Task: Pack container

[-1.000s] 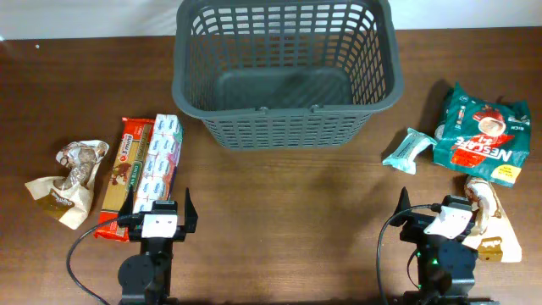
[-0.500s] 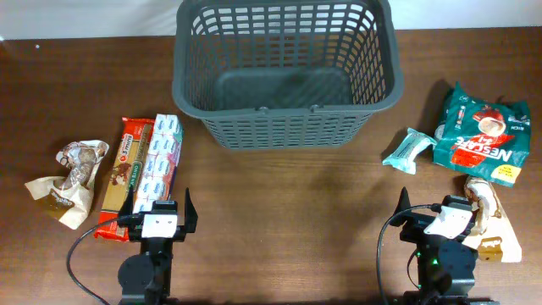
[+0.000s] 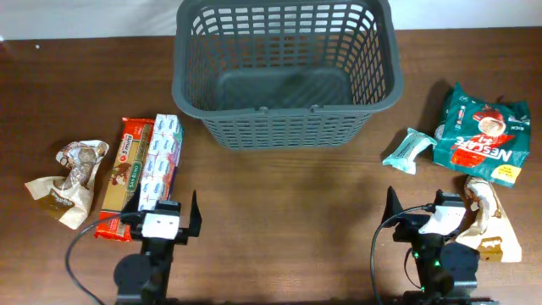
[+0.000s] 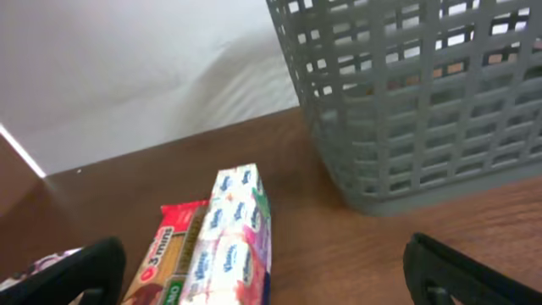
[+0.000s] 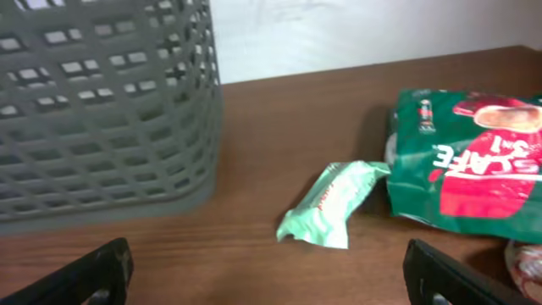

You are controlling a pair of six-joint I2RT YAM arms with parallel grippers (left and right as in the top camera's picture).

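**Opening stage of packing.** The container (image 3: 284,127) is standing at the far centre of the surface (image 3: 279,212). Its floor is showing bare, so no packet is judged packed yet. The left gripper (image 3: 165,209) and the right gripper (image 3: 426,205) are starting to move at the near edge, each with its jaws spread wide and gripping nothing.

A tissue pack (image 3: 161,161) and a red pasta pack (image 3: 127,174) are lying side by side, touching, just beyond the left gripper. A crumpled brown wrapper (image 3: 68,182) is lying farther left. On the right, a mint-green packet (image 3: 409,150) is lying beside a green coffee bag (image 3: 483,135).

For a sound first pick, each gripper is probably best lowering across a packet's narrow width and closing on one packet only. It is then lifting clear of the thick rim before releasing above the floor.
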